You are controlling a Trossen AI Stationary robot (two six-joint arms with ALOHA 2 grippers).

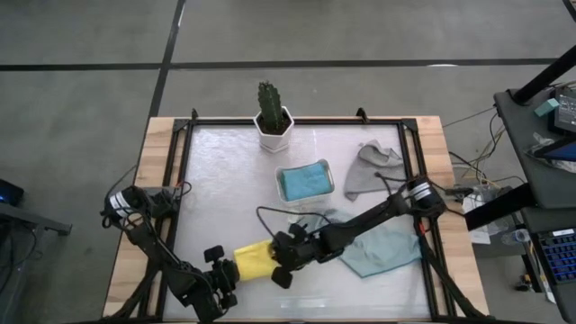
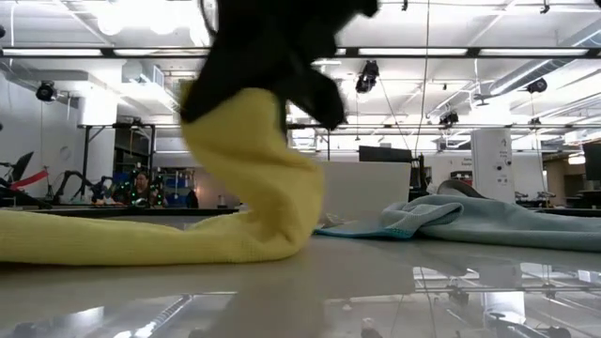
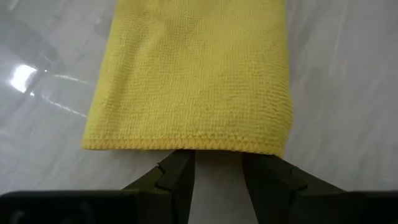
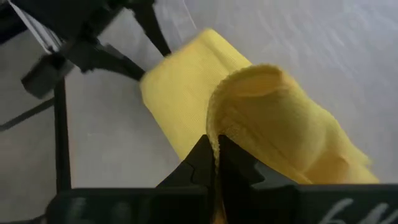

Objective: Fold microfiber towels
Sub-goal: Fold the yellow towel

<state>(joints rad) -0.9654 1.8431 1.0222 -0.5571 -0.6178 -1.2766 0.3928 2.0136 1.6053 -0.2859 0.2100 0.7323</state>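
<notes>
1. Nearest the front edge, the left gripper (image 1: 225,273) waits with its fingers (image 3: 177,177) parted, just short of the yellow towel's (image 1: 255,260) near hem and holding nothing.
2. Just right of it, the right gripper (image 1: 281,270) is pinched closed on the towel's other end, lifting it into a hump over the flat part; this fold looks half made.
3. Farther right, the pale teal towel (image 1: 382,247) lies spread loose under the right arm, seemingly unfolded.
4. Toward the middle, the blue towel (image 1: 304,180) sits folded in the white tray (image 1: 331,177), apparently done.
5. Far right, the grey towel (image 1: 369,169) lies crumpled, awaiting folding; I see no green one.
</notes>
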